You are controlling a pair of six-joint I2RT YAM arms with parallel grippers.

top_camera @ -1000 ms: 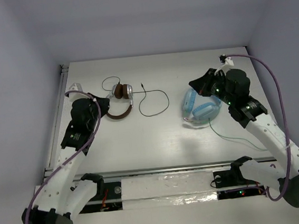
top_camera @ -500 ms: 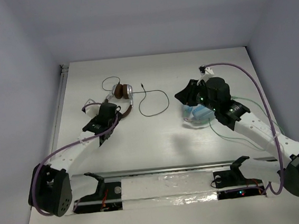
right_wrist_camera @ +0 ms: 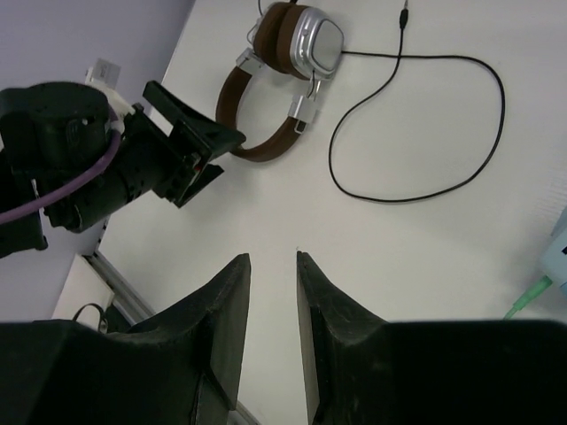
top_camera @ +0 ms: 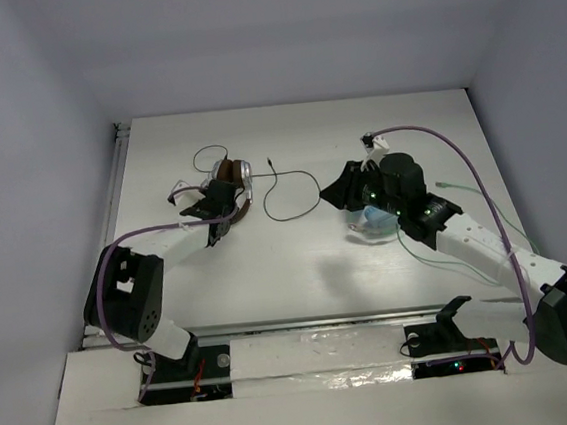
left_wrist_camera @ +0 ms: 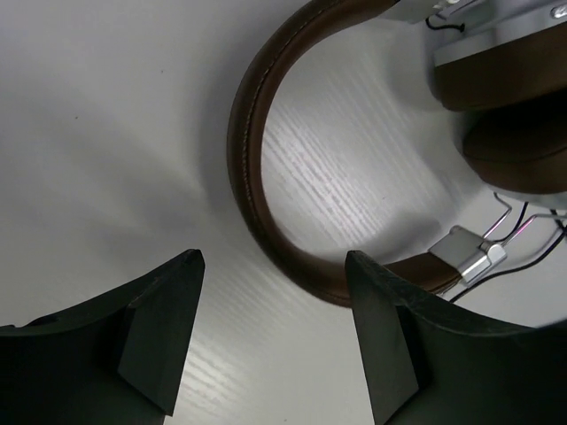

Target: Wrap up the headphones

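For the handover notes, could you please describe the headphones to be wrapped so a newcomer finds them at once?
On the white table, far left, by the left gripper, lie the headphones. Brown headband, silver cups and black cable distinguish them from the light blue pair.

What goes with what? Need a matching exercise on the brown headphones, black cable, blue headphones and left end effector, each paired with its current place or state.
Things:
1. brown headphones
2. black cable
3. blue headphones
4. left end effector

Places or states:
A. partly hidden under the right arm
B. open, right at the brown band
C. loose loop between the two headsets
D. lying flat, silver cups showing

Pairs: 1-D, 2-C, 3-A, 4-B
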